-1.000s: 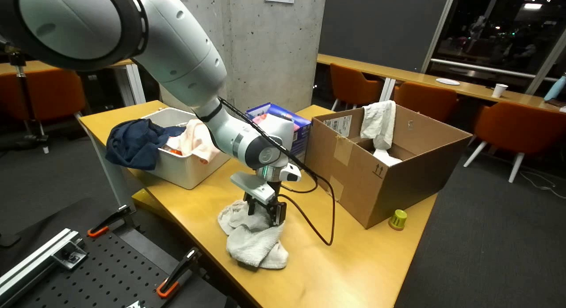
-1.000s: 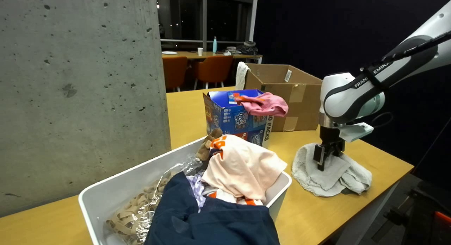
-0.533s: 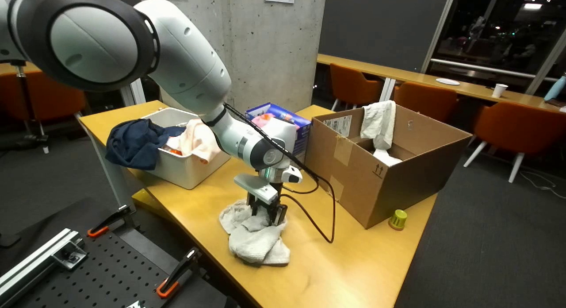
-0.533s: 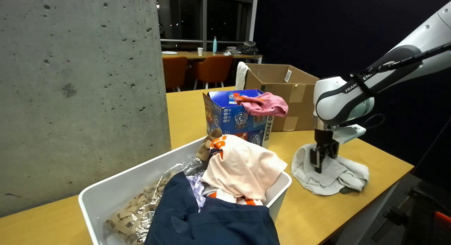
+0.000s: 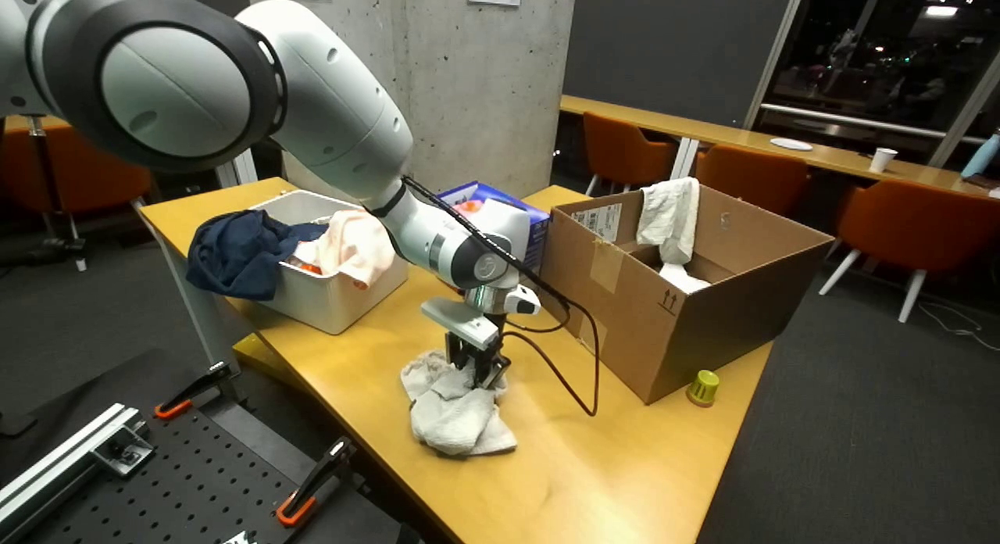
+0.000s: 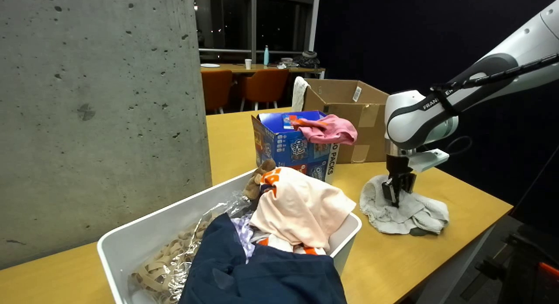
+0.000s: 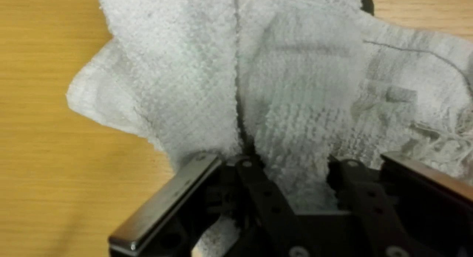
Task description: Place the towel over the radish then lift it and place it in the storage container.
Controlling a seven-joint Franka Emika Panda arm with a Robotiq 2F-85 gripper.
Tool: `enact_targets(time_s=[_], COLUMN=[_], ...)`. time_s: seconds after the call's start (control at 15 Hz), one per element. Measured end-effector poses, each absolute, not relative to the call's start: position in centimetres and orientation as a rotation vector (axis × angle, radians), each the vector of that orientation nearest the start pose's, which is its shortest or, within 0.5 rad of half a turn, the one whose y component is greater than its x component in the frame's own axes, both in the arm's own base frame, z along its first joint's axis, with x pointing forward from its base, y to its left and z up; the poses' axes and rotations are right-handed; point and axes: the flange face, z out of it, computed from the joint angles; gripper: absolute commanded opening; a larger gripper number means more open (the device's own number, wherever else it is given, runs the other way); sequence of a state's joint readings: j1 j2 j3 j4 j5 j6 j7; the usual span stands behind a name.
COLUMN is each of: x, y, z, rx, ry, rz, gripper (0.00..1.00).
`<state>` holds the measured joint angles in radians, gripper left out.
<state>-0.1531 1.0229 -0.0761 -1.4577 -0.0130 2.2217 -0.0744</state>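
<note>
Fingers (image 7: 266, 193) of the black two-fingered gripper (image 5: 474, 374), parted only partway around a bunched fold of pale grey terry-cloth towel (image 6: 405, 215). Pinch the cloth from both sides in the wrist view, with fabric filling the gap from one inner face to the other; cannot tell how firmly. Point downward, tips lost among the folds. Directly beneath and around the fingers, rest of the towel humped and creased on the honey-coloured wooden table (image 5: 609, 466). Under the towel's edge, near the fingers but apart from them, a small dark green shape (image 6: 418, 231), too little showing to name. Above the fingers, a white and grey robot arm (image 5: 336, 106) slanting down. Left of the fingers in an exterior view, well apart, a white plastic storage bin (image 5: 336, 303) with peach-coloured cloth (image 5: 355, 243) and dark blue cloth (image 5: 234, 255) hanging over its rim. Also left of the fingers in an exterior view, a blue printed carton (image 6: 290, 149) with a pink cloth (image 6: 334, 130) draped over its edge. Right of the fingers in an exterior view, apart from them, a large open brown cardboard box (image 5: 617, 317) with a white cloth (image 5: 673, 212) hung over its wall. Farther right of the fingers, just beside the box, a small yellow-green cup-shaped object (image 5: 705, 386).
</note>
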Motion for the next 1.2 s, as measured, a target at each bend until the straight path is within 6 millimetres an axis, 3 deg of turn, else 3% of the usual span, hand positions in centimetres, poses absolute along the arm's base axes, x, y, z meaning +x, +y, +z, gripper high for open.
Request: enact_targets(time_s=[0.33, 0.6, 0.87, 1.2], x=[67.0, 68.9, 70.1, 67.5], y=[-15.6, -15.2, -10.4, -1.4], z=[7.2, 12.2, 18.7, 25.1], rx=[-3.169, -3.181, -3.176, -3.121], ry=[0.203, 0.19, 0.08, -0.093], rz=[0.377, 0.32, 0.215, 0.198], gripper=[0.06, 0.06, 0.06, 0.06])
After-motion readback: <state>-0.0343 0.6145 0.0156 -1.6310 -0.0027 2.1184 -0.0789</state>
